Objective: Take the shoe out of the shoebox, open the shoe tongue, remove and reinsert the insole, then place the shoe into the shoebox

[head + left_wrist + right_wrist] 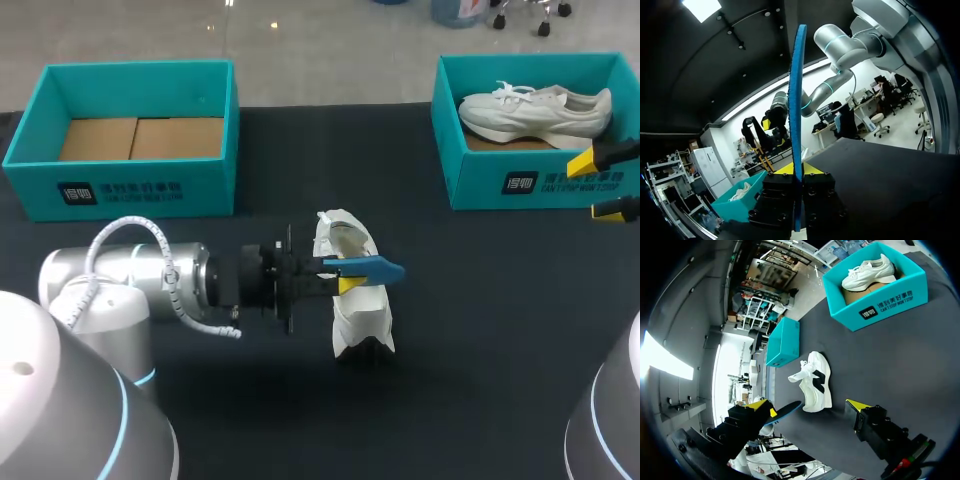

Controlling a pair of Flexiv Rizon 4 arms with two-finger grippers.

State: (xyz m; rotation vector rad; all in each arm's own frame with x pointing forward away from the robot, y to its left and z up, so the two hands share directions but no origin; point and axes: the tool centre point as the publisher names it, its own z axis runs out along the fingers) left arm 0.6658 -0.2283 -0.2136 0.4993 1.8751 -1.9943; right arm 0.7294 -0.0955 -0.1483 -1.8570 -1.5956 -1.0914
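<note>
A white shoe (pixel 358 310) lies on the dark table near the middle, its opening turned up. Just above it my left gripper (pixel 350 282) is shut on a blue insole (pixel 368 268), which sticks out past the fingers. In the left wrist view the insole (pixel 797 95) stands on edge, pinched in my left gripper (pixel 799 171). My right gripper (pixel 602 185) hangs open at the table's right edge, in front of the right shoebox (pixel 480 180). In the right wrist view the shoe (pixel 816 382) lies ahead of my right gripper (pixel 807 406), and the insole (pixel 788 411) shows beside one finger.
The right teal shoebox (pixel 890 302) holds a second white shoe (pixel 535 112). An open teal box (pixel 130 190) with a cardboard bottom stands at the back left. Bare dark table lies between the two boxes and in front of the shoe.
</note>
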